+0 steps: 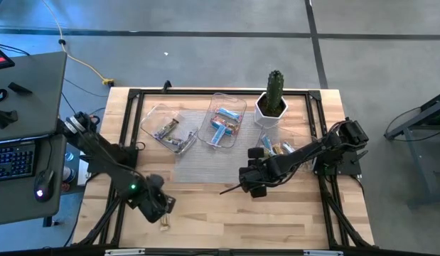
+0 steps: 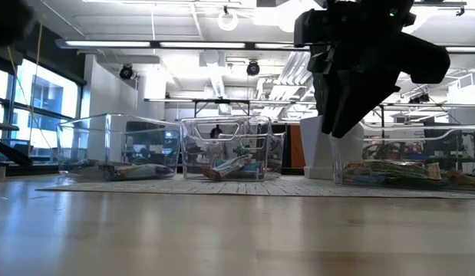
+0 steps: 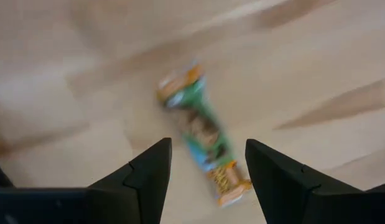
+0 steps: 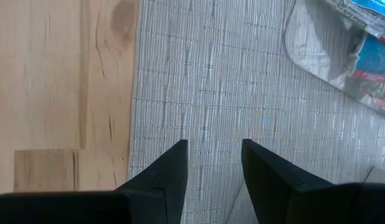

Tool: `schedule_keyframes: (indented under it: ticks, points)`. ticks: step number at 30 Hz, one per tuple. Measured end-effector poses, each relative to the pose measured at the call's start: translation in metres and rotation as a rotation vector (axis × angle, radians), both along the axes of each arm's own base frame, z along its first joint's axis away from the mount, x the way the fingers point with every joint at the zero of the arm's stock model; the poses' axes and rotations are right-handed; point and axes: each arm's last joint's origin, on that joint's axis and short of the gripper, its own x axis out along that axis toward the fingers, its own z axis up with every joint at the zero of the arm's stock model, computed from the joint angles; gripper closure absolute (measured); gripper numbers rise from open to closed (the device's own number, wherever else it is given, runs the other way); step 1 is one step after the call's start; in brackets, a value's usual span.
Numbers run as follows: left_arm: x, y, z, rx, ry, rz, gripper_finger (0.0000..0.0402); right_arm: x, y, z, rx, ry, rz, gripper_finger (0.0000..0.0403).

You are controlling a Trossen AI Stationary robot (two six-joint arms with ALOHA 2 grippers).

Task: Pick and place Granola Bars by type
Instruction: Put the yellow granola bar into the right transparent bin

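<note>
One green-tan granola bar (image 3: 201,134) lies flat on the bare wood near the table's near edge (image 1: 163,226). My left gripper (image 3: 208,142) hovers over it, open, with a finger on either side of the bar's near half and not touching it (image 1: 161,208). My right gripper (image 4: 214,142) is open above the grey mat (image 4: 229,81), near the mat's near edge (image 1: 248,185), and holds nothing. In the low view it hangs clear of the table (image 2: 360,77). Other bars lie in three clear trays on the mat.
The left tray (image 1: 168,129) holds dark purple bars, the middle tray (image 1: 224,121) light blue ones, and the right tray (image 1: 276,149) mixed bars. A cactus in a white pot (image 1: 273,105) stands at the far right. A black frame rims the table.
</note>
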Motion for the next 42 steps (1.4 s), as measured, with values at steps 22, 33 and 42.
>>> schedule_keyframes:
  ticks: [22, 33, 42]
  points:
    - [0.008, -0.023, -0.066, -0.072, 0.034, 0.130, 0.0202, 0.005, 0.001, 0.001, 0.010, -0.042, 0.019, 0.0269]
    - [0.009, -0.021, -0.066, -0.012, -0.024, 0.117, 0.0202, 0.009, 0.002, 0.003, 0.018, -0.080, 0.044, 0.0269]
    - [0.015, -0.020, -0.066, 0.061, -0.162, 0.113, 0.0202, 0.010, 0.003, 0.003, 0.015, -0.087, 0.061, 0.0269]
